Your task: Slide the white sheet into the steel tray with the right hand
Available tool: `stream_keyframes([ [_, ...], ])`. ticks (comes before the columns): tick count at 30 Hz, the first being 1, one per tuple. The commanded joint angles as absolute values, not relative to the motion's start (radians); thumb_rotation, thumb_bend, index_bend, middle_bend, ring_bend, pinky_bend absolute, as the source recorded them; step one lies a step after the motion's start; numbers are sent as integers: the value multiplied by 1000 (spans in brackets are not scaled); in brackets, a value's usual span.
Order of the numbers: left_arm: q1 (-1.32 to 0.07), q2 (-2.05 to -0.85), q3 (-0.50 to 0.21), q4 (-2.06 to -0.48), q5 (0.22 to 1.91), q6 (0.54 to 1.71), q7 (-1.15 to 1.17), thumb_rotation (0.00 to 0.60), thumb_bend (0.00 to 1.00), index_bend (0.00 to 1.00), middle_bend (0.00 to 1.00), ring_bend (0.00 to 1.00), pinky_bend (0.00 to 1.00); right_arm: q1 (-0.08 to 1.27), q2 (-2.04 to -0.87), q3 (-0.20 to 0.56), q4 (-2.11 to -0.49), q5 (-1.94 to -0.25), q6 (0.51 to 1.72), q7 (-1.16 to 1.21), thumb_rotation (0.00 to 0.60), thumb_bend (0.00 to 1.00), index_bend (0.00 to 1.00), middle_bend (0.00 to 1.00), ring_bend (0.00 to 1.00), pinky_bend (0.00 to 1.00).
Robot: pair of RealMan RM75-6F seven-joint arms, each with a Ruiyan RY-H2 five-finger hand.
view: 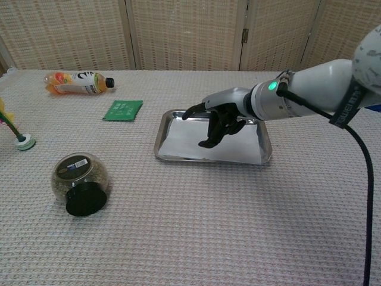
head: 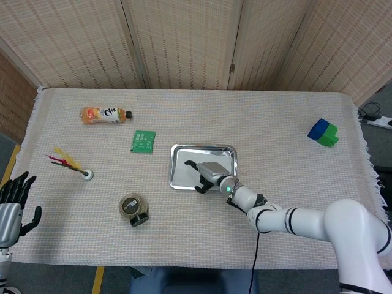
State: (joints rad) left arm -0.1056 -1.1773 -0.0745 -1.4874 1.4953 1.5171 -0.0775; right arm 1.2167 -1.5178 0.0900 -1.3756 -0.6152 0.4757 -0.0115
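Right robot hand (view: pixel 217 122) hovers above the tray (view: pixel 178 156), fingers spread and curved down, holding nothing. On the tabletop (head: pixel 275 135) the tray sits at centre, the sheet (view: pixel 238 152) lying flat inside it, hard to tell from the steel. Thin and limp, it likely slides under fingertip pressure on its middle; pinching an edge would buckle it. Left robot hand (head: pixel 11 205) rests open at 8 o'clock.

Text or labels on the bottle, jar and green card
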Motion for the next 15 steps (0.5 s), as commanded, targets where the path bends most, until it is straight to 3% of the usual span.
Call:
stream_keyframes([
  [1, -107, -1181, -74, -1487, 1493, 1513, -71, 600, 583, 0, 0, 0, 76, 1144, -1408, 99, -1508, -693, 521, 15, 600, 487, 0, 1000, 1000, 1000],
  [8, -110, -1188, -69, -1492, 1502, 1512, -50, 600, 583, 0, 0, 0, 76, 1108, -1314, 50, -1553, -687, 473, 29, 600, 487, 0, 1000, 1000, 1000],
  [15, -112, -1189, -70, -1489, 1500, 1509, -51, 600, 583, 0, 0, 0, 75, 1110, -1323, 10, -1513, -674, 404, 40, 600, 487, 0, 1000, 1000, 1000],
])
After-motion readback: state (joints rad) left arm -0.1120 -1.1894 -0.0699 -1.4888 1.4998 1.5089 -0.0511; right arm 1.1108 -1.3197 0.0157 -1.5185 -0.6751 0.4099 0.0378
